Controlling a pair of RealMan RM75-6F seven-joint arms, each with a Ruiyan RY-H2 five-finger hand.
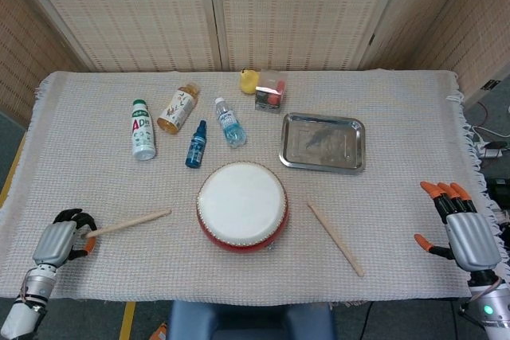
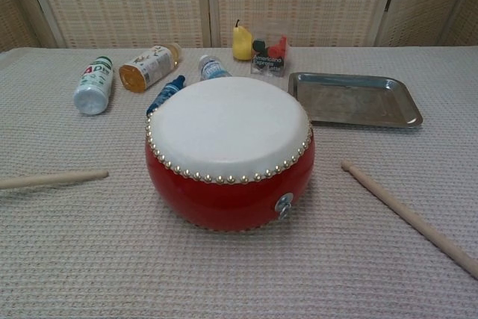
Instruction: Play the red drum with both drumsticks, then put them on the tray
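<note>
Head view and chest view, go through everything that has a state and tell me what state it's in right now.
left hand: grips the left drumstick's end
left drumstick: held, tip clear of the drum
right hand: open, holds nothing
right drumstick: lying loose on the cloth
red drum: upright, untouched
tray: holds no drumstick
bottles: lying on their sides

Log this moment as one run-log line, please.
left hand: holds left drumstick | right hand: open | right drumstick: on cloth | tray: bare
</note>
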